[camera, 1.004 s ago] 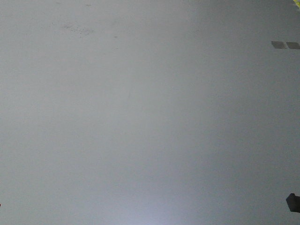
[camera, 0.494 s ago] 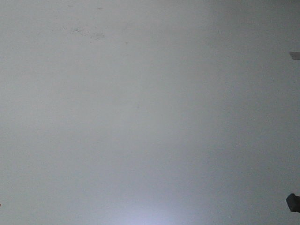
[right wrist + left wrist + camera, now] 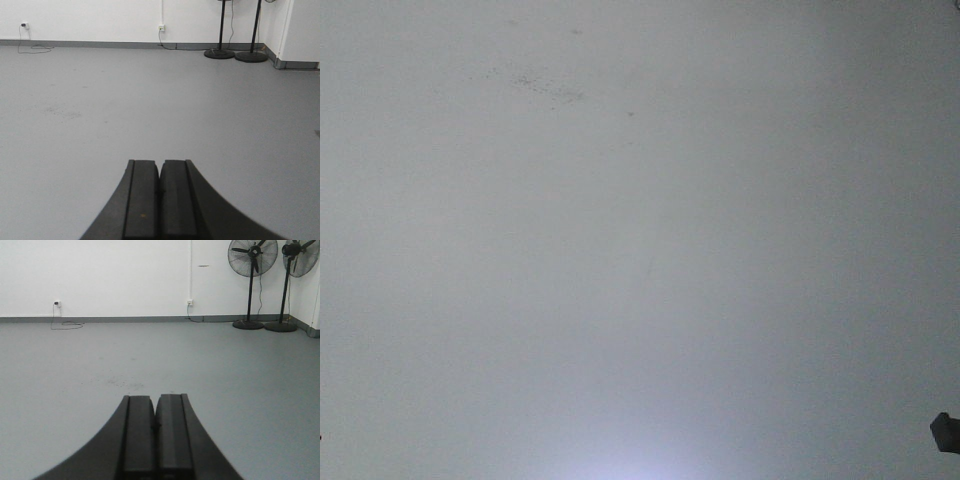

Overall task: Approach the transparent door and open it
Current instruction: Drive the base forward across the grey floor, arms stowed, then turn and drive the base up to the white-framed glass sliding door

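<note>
Our left end effector [image 3: 155, 401] is clenched, its two black fingers [image 3: 140, 435] pressed flat together with nothing between them, and our right end effector [image 3: 160, 164] is clenched empty in the same way. Both point across grey floor [image 3: 75, 365] towards a white wall [image 3: 115, 275] where two pedestal fans [image 3: 252, 285] stand. Our front view shows only scuffed floor. The transparent door appears in none of our views.

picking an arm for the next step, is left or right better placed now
Neither yet: left pincer and right pincer are both shut, empty, aimed over grey floor at a white wall. No door in view, so the base likely moves first.
</note>
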Controlling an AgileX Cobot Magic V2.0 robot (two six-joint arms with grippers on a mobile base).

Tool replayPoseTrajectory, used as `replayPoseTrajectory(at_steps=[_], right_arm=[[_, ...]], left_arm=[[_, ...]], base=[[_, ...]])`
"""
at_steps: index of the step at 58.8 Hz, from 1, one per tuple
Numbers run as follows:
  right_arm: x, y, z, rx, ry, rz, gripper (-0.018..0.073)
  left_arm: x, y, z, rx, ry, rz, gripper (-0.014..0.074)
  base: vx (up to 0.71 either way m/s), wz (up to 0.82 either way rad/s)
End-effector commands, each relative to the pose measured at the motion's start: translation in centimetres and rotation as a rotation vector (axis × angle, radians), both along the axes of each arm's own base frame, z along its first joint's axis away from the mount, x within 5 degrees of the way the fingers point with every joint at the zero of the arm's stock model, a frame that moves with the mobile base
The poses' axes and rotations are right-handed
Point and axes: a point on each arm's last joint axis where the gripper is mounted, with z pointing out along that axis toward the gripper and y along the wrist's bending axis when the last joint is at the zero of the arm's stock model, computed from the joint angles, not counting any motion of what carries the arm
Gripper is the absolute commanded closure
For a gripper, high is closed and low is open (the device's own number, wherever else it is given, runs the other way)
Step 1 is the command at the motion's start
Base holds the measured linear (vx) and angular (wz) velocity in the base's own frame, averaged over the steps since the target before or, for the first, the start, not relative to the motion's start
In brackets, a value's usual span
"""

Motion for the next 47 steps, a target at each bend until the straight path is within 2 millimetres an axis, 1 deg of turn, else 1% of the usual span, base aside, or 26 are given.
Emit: replayPoseTrajectory(at_steps=[1,24,47], right_arm=[[0.04,0.03,0.47,-0.017,-0.088,0.006,0.0567],[0.05,0.03,0.49,-0.018,-0.09,0.006,0.0567],[0.05,0.03,0.49,-0.018,-0.09,0.006,0.0567]], left_arm=[[0.04,0.0,-0.3,-0.017,-0.057,-0.001,0.0602],[0.04,0.0,-0.3,-0.017,-0.057,-0.001,0.0602],[0.04,0.0,-0.3,-0.017,-0.057,-0.001,0.0602]], base=[[0.45,0.12],[0.49,0.11],[0.52,0.25]])
